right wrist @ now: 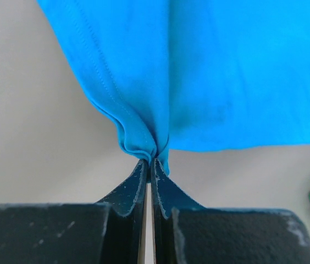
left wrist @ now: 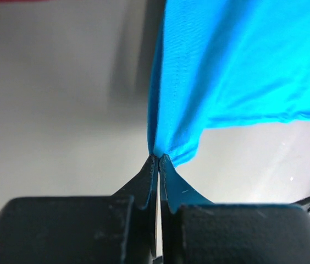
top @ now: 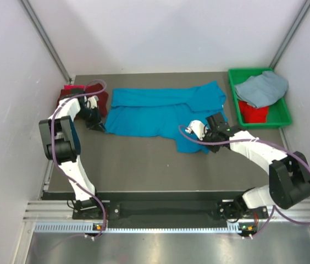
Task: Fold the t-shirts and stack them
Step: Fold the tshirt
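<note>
Starting at the near edge, I see both arm bases bolted to a black crossbar (top: 160, 208), with a slotted aluminium rail (top: 160, 226) in front of it. Beyond them lies the table (top: 138, 165), a matt dark grey-brown surface.

The left gripper (left wrist: 158, 159) is clamped on the turquoise t-shirt (top: 155, 113). In the left wrist view its jaws meet with a thin fold of hem pinched between them. In the top view it sits at the shirt's left edge.

The right gripper (right wrist: 149, 162) is closed on the same shirt, with a bunched fold caught at its tips. It sits at the near right part of the cloth, by the flap that extends toward the bases.

The turquoise t-shirt lies spread across the middle of the table, its long axis running left to right.

Farther back on the left, a dark maroon t-shirt (top: 104, 104) lies partly hidden by the left arm. At the far right, a green bin (top: 278, 119) holds a pale grey-blue t-shirt (top: 262, 88) resting on a red t-shirt (top: 253, 114).

White wall panels (top: 166, 33) enclose three sides, and metal struts (top: 48, 38) rise from the two far corners.
</note>
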`<state>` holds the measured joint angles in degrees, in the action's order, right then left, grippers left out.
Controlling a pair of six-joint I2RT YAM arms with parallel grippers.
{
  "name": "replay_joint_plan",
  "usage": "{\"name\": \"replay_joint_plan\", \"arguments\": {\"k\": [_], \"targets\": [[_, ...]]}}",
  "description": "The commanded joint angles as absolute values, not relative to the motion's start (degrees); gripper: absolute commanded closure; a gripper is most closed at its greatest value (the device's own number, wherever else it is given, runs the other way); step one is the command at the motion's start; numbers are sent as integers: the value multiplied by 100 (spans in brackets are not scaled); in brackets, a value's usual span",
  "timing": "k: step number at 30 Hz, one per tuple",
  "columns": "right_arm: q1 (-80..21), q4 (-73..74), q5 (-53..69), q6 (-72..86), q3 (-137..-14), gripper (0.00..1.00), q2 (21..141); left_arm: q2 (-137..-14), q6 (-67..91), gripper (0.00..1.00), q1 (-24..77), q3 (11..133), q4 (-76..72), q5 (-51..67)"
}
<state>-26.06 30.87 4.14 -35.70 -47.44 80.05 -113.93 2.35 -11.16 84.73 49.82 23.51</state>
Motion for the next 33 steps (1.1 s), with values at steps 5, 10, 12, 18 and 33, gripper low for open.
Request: {"name": "replay_joint_plan", "arguments": {"k": [5, 10, 12, 18, 33], "targets": [[-2040, 3146, 466, -3428, -5027, 100, 7454, -10732, -123, 100, -1116, 8762, 5580, 2619], [-1732, 3260, 571, -3384, -5264, 100, 7295, -10652, -272, 100, -1116, 9148, 5941, 2672], [-1626, 3296, 606, -3349, -5475, 100, 7225, -10705, -395, 100, -1116, 9263, 6142, 2646], [-1371, 3244, 650, -3322, -6134, 100, 7154, -11065, -747, 100, -1107, 9860, 6582, 2654], [-1134, 2954, 580, -3305, -7523, 100, 8340, -12409, -1020, 100, -976, 11688, 6873, 2927]]}}
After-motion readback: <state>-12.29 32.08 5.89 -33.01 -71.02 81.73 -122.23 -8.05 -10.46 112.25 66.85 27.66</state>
